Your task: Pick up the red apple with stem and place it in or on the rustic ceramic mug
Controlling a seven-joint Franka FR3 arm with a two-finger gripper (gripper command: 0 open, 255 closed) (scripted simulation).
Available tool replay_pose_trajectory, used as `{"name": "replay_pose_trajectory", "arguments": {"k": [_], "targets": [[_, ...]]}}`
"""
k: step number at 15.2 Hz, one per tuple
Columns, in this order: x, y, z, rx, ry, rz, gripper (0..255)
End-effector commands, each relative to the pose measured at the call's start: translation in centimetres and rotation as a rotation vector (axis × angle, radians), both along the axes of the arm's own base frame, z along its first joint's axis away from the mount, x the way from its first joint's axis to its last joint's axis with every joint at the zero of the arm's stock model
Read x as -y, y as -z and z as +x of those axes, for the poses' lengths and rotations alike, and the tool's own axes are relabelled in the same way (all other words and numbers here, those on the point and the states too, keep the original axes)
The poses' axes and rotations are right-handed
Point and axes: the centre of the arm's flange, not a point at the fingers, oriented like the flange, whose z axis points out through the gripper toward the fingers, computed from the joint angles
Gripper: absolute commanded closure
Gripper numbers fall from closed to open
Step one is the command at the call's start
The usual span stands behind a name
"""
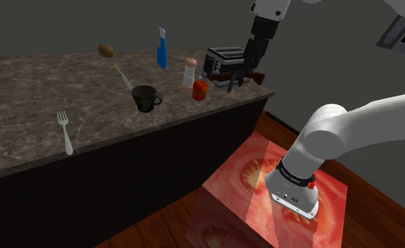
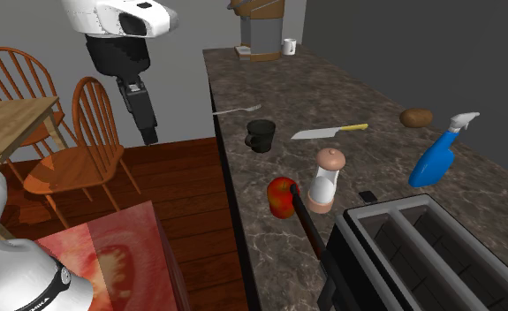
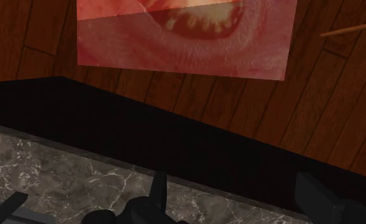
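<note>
Apple (image 1: 200, 89), one, red, sits on the stone counter (image 1: 39, 84) near its front edge, just beside one shaker (image 1: 189, 72). The gripper (image 1: 248, 65) hangs above it, toward the shoulder view's right, not touching. One dark mug (image 1: 146, 98), one fork (image 1: 65, 132), one spray bottle (image 1: 162, 49), one toaster (image 1: 225, 58). Second exterior view: gripper (image 2: 149, 134) off the counter over wood floor (image 2: 185, 168), apple (image 2: 283, 196) well apart toward the view's right, lower; two chairs (image 2: 66, 177). Wrist view: fingers (image 3: 159, 188) apart, holding nothing, above the counter edge.

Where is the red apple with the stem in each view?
Shoulder view: red apple at the grey marble counter's front edge, mid-picture.
Second exterior view: apple just below centre, at the counter edge.
Wrist view: faces the counter edge.
Shared landmark: pink-capped white shaker beside it.
</note>
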Motion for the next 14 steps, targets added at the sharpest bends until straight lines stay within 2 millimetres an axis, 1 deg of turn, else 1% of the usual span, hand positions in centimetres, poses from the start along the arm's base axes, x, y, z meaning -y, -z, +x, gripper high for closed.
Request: {"name": "replay_pose_trajectory", "arguments": {"k": [1,7,14], "targets": [[0.0,0.0,0.0,0.000,0.000,0.000,0],[2.0,4.0,6.2,0.021,0.080,0.020,0],[4.8,8.6,13.3,0.045,0.174,0.044,0]]}}
